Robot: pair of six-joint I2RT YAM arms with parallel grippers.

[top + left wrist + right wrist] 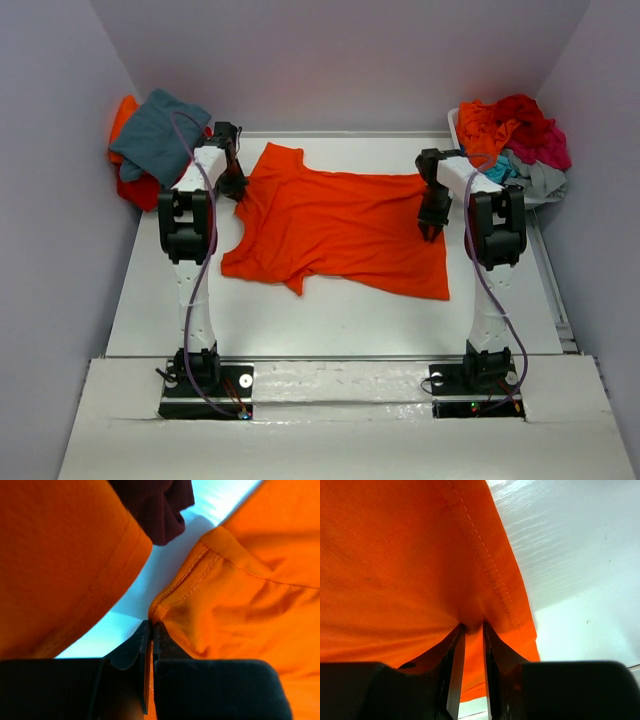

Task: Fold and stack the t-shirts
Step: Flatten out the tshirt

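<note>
A bright orange t-shirt (340,225) lies spread across the middle of the white table (330,325), neck end to the left. My left gripper (237,187) is at its left edge. In the left wrist view it (151,626) is shut on a stitched fold of the orange t-shirt (250,580). At the shirt's right edge, my right gripper (432,230) has its jaws slightly open at the cloth just inside the hem. The right wrist view shows that gripper (472,628) with the orange t-shirt (395,555) under its slightly parted fingers.
A teal-grey shirt (160,135) tops a pile of orange and red cloth at the back left. Dark red cloth (157,507) shows near the left gripper. A white bin (453,120) at the back right holds several bunched shirts (515,140).
</note>
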